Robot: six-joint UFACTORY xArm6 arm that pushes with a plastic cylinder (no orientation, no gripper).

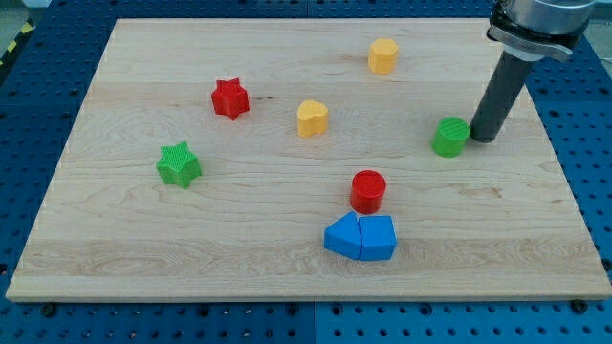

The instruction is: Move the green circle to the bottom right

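Wooden board (287, 258), pale and rectangular, resting on a blue perforated table (583, 96); eight small blocks lie on it. Right of centre, toward the far right part of the board: green circle (449, 137), a short upright cylinder. Just right of it, my tip (481, 139) at the lower end of the dark rod (499, 96), touching or nearly touching the cylinder's right side; the exact contact cannot be made out. The arm carries no jaws, only this rod, so nothing is gripped. Far edge, right of centre: yellow hexagon-like block (382, 55). Centre, slightly far: yellow heart-shaped block (312, 118). Left of it and a little farther: red star (229, 98). Left side, mid-depth: green star (179, 164). Near centre: red cylinder (367, 191), standing just beyond two blue blocks. Left blue block (341, 237) and right blue block (378, 238) touch one another along one side; their exact shapes are unclear. Near right corner of the board lies well apart from the green circle.
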